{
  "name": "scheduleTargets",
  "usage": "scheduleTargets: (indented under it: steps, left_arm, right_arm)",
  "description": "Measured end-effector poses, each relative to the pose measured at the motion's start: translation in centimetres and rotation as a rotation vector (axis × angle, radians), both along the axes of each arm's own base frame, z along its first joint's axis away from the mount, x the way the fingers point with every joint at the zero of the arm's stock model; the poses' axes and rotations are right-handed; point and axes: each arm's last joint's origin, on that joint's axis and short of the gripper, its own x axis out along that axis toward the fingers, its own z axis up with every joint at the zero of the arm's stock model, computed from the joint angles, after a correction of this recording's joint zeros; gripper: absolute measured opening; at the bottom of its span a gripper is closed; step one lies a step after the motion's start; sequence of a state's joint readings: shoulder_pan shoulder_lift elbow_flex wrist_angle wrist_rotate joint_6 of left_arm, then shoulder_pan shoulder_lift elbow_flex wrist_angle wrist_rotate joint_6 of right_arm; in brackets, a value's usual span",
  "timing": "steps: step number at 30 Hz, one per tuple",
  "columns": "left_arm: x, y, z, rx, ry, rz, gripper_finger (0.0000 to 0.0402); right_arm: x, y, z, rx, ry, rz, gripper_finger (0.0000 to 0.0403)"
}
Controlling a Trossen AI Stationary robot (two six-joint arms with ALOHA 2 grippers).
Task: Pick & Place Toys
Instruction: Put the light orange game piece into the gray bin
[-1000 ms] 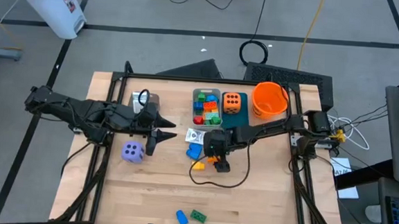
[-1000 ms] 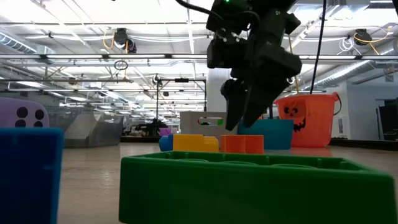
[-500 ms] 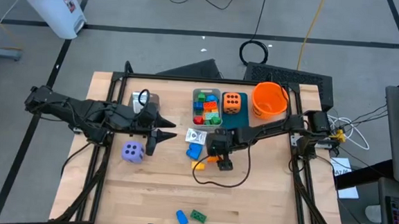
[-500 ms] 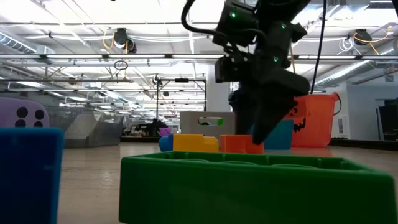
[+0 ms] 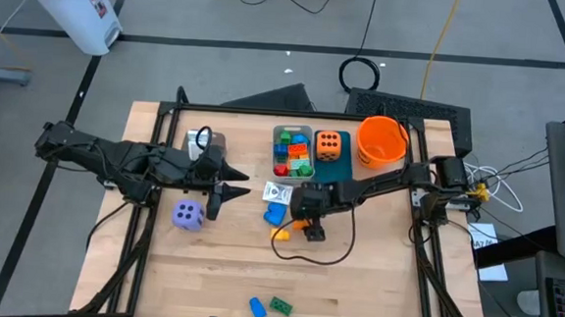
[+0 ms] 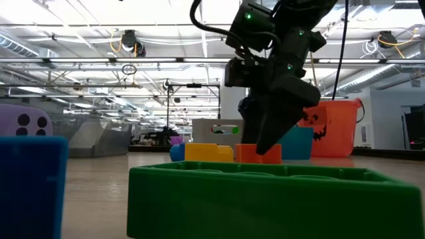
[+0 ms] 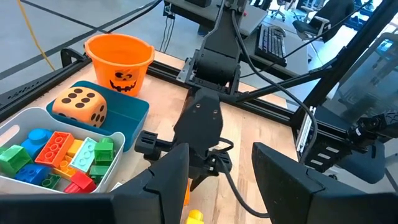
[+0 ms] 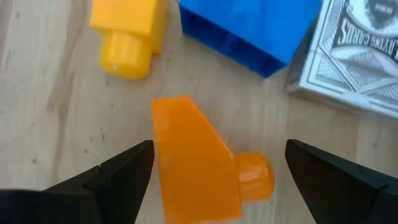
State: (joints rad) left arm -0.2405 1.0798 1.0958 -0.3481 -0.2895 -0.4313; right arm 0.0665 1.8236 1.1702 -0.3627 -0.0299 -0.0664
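An orange brick lies on the table on its side, with a yellow brick, a blue brick and a white printed packet just beyond it. My right gripper is open and points down over the orange brick. One finger stands on each side of the brick, apart from it. In the low view its fingertips are down by the brick. My left gripper is open and empty, hovering beside a purple die.
A grey bin of bricks, a teal bin holding an orange die and an orange bucket stand at the far side. A blue brick and a green brick lie near the table's front edge.
My right gripper has gone down over the orange brick until its fingertips are level with it. It has stayed open. The brick has not moved.
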Motion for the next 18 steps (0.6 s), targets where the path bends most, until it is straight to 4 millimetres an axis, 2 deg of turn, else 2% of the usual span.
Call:
scheduleTargets:
  steps: [5, 13, 18]
  left_arm:
    - [0.01, 0.00, 0.00, -0.004, 0.000, 0.002, 0.0184]
    - [0.00, 0.00, -0.01, -0.004, 0.000, 0.002, 0.0184]
    - [0.01, 0.00, -0.02, -0.004, 0.000, 0.001, 0.0184]
  right_arm:
    - [-0.05, -0.72, -0.40, 0.022, 0.026, -0.012, 0.0357]
    - [0.01, -0.70, -0.36, 0.021, 0.019, -0.012, 0.0356]
    - [0.01, -0.71, -0.36, 0.021, 0.020, -0.012, 0.0331]
